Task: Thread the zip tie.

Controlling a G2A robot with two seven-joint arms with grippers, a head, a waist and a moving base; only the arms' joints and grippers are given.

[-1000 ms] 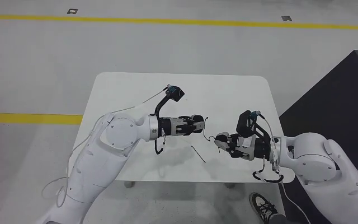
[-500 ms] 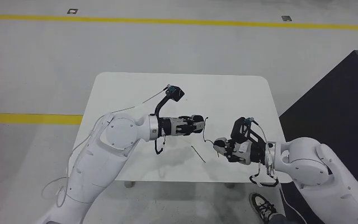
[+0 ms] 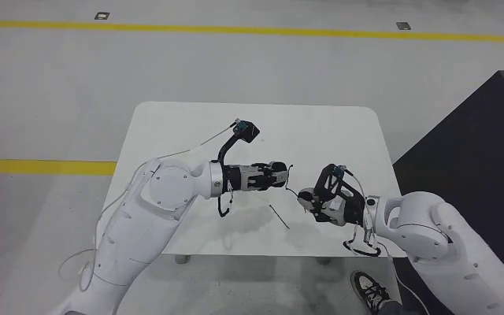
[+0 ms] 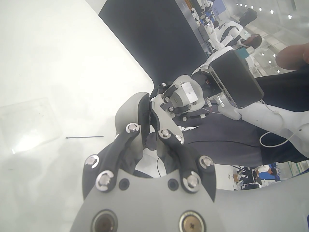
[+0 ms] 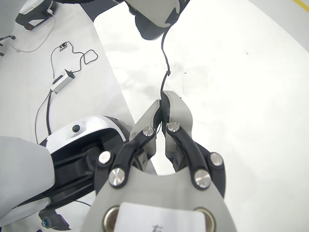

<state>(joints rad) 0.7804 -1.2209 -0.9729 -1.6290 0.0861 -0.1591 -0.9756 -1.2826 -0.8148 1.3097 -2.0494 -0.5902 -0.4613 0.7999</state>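
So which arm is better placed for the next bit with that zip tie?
Right, I'd guess. The right arm has its jaws shut on the zip tie close to a small lump on the strap, while the left arm clamps the far end.

- zip tie (image 5: 165,60): thin black plastic, matt.
- table (image 3: 331,130): smooth white top, faint sheen.
- right gripper (image 5: 161,98): matt grey plastic fingers (image 5: 179,112), ribbed black pads (image 5: 165,108), shiny metal screws (image 5: 173,127).
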